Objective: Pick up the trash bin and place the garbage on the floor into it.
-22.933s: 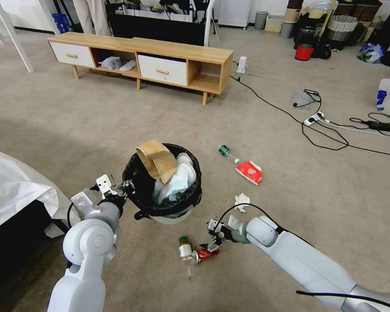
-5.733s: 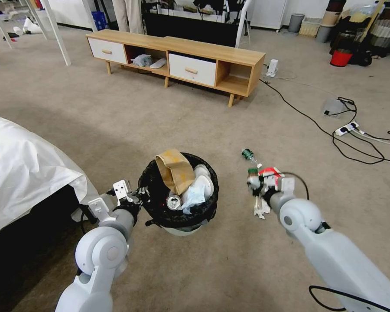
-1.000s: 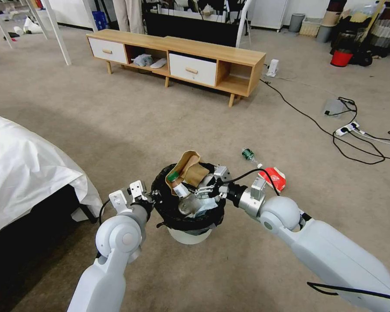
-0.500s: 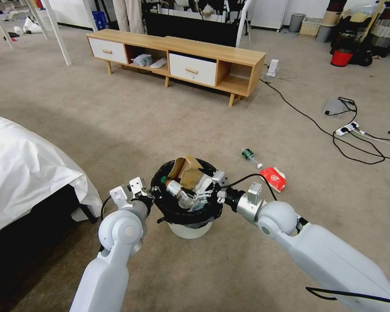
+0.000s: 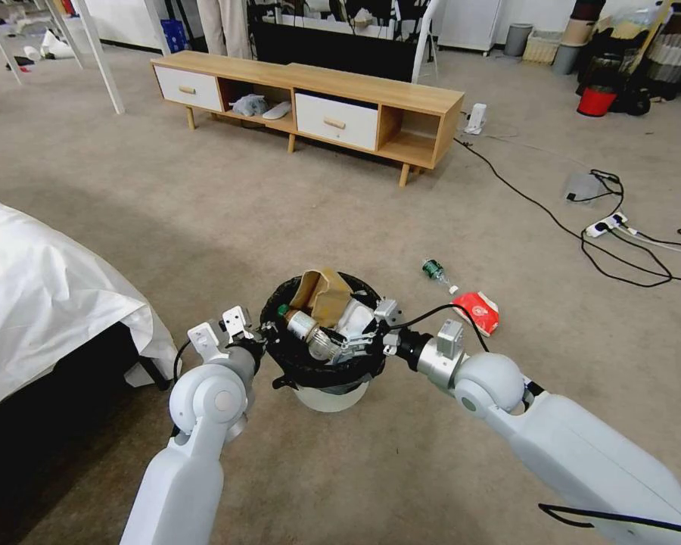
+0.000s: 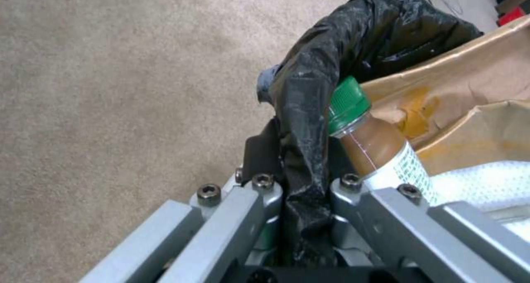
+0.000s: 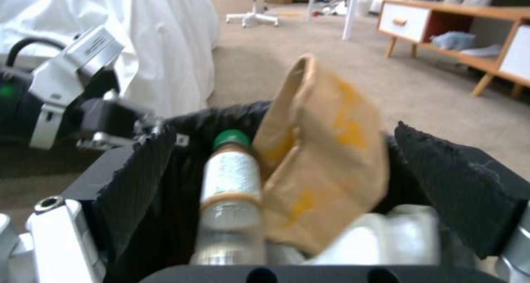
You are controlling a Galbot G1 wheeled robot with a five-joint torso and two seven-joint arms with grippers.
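Gripping the black bag folded over the rim, the left gripper holds the small round white plastic trash bin off the carpet, its jaws pinched tight on the liner in the left wrist view. At the bin's opposite rim the right gripper hangs over the opening with its black-padded jaws spread wide and nothing between them. Inside the bin lie a clear green-capped bottle with a white label, a crumpled brown paper bag leaning upright, and white tissues. Farther out on the beige carpet, to the robot's right, rest a flat red packet and, just beyond it, a small green-labelled bottle. Well beyond stands a low wooden cabinet with white drawers.
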